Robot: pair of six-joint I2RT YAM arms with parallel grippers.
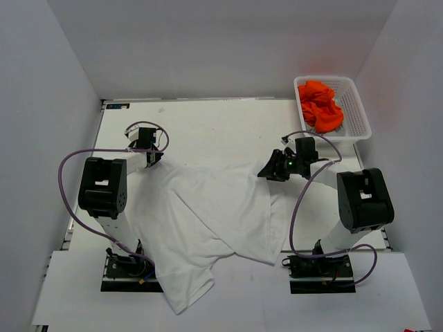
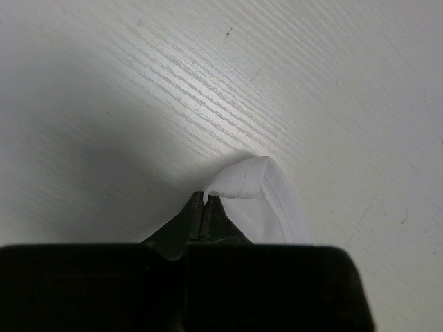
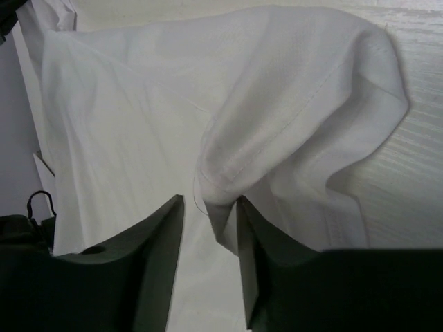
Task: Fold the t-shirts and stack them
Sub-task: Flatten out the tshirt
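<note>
The white wood-grain table (image 1: 221,128) carries a white t-shirt (image 1: 208,214), spread rumpled across its middle and near side, with one part folded over itself. A white lattice basket (image 1: 361,117) stands at its far right corner.

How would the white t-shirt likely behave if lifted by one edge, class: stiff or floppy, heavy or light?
Probably floppy: the white t-shirt lies in soft creases and humps into a fold at the right gripper. Likely light: the left gripper pinches only a thin hem.
</note>
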